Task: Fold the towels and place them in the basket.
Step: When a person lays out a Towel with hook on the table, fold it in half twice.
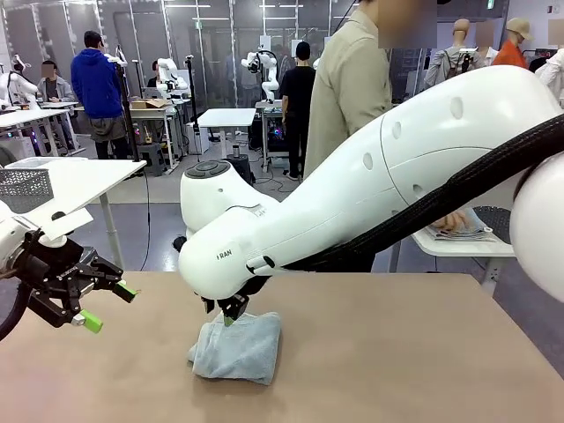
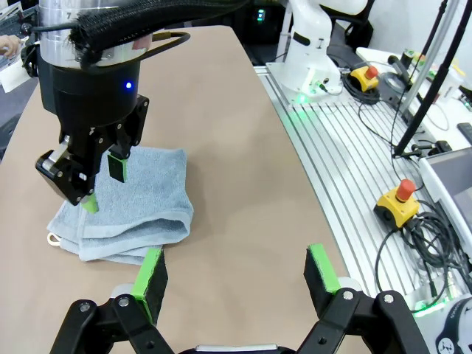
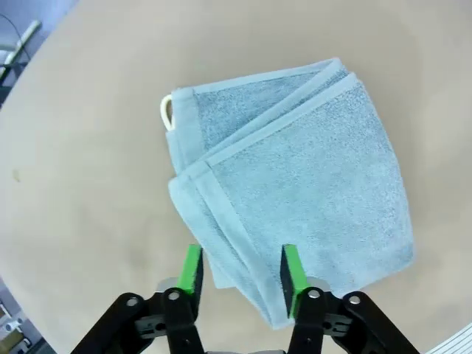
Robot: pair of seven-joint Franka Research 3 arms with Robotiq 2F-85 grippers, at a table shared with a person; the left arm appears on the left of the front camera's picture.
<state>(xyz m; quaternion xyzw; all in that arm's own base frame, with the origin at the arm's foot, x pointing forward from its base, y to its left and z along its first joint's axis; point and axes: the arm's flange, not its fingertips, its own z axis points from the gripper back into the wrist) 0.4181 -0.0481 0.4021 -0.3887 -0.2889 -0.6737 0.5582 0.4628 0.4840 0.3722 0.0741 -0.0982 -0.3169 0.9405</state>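
Left end effector (image 1: pixel 110 307) left of towel (image 1: pixel 242 348), above surface (image 1: pixel 397 352), fingers wide apart. Towel light blue-grey, folded, lying on surface; wrist views show cream loop (image 3: pixel 167 112) at its corner. Right end effector (image 3: pixel 240 273) over towel edge, fingers narrowly apart. Arm lettering (image 1: pixel 224 255) partly readable: "RAN".

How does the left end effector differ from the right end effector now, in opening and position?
The left end effector is opened wide; the right end effector has a narrower gap. The left one hangs over bare table, apart from the towel; the right one is directly above the towel's edge. Both have green pads and hold nothing.
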